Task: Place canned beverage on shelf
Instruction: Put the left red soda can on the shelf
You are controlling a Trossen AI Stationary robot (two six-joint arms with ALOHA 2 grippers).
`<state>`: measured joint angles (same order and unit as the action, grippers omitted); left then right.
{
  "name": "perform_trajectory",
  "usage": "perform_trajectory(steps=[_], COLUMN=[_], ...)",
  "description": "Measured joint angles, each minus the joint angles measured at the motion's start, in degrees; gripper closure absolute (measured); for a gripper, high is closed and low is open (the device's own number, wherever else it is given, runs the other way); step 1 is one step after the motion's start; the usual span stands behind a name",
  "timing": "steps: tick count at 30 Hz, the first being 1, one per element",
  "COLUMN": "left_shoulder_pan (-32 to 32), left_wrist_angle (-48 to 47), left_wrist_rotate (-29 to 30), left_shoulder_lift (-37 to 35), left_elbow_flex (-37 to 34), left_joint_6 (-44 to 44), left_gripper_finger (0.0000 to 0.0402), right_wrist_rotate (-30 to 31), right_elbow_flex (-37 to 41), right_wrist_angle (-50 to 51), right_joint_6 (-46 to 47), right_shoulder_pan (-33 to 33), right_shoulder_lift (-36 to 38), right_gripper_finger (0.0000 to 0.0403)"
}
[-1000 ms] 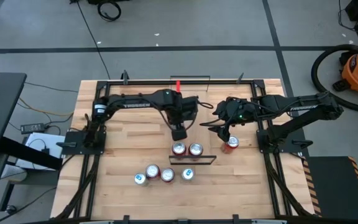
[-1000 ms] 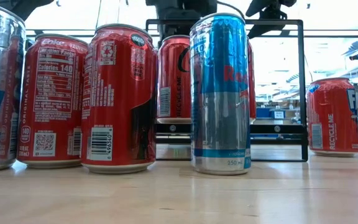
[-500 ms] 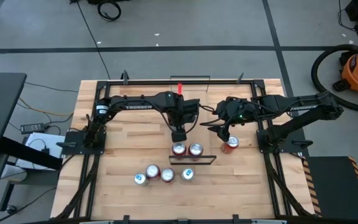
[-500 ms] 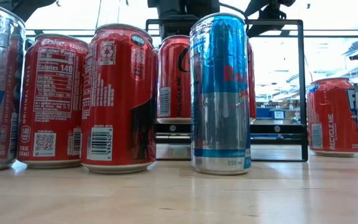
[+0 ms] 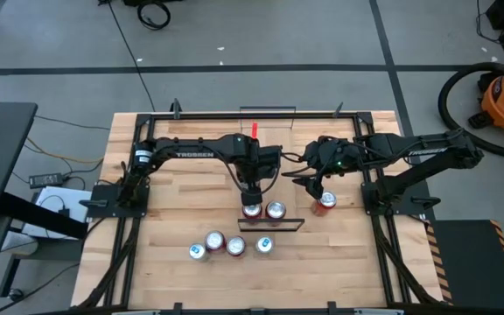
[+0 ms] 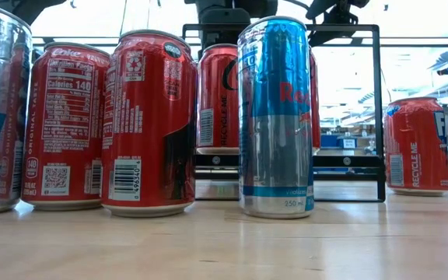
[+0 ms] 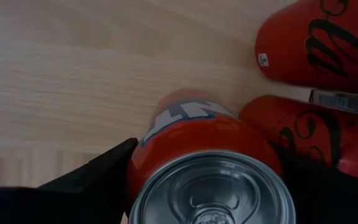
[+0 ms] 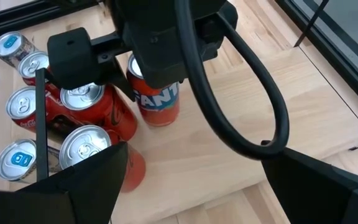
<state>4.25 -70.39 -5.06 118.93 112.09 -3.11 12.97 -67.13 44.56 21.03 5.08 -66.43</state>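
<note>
An orange Fanta can stands upright under my left gripper, which is shut on it just on the far side of the shelf. On the shelf's raised board two red cola cans rest on their bases. In the right wrist view the Fanta can shows beside them, its base at or just above the wood; I cannot tell which. My right gripper hangs open to the right of the shelf, with nothing between its fingers. My left gripper pinches the Fanta can's upper side wall, just under the rim, between its two fingers. The fingers come from above, pointing down, one on each side of the can. The can stays upright below them.
A lone red can stands on the table by my right gripper. Several cans stand in a row near the front edge, before the shelf. A black frame runs around the tabletop. Bare wood lies at the left.
My left gripper has crept a little toward the table's near edge, closer to the two cola cans on the shelf, with the Fanta can under it. The other cans have kept their places.
</note>
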Motion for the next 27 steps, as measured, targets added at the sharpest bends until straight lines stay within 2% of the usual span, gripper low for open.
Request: perform_trajectory(steps=[8,27], left_shoulder_pan=[-0.63,-0.50], left_wrist_angle=[0.22,0.24], left_wrist_rotate=[-0.01,-1.31], left_shoulder_lift=[-0.02,-0.07], left_elbow_flex=[0.00,0.00], left_joint_6=[-0.31,-0.20], left_gripper_finger=[0.0050,0.0047], right_wrist_rotate=[0.00,0.00], right_elbow_flex=[0.00,0.00], right_wrist_angle=[-0.12,-0.11], right_joint_6=[0.01,-0.04], right_shoulder_pan=[0.00,0.00], right_shoulder_lift=[0.00,0.00], right_gripper_finger=[0.0028,0.0028])
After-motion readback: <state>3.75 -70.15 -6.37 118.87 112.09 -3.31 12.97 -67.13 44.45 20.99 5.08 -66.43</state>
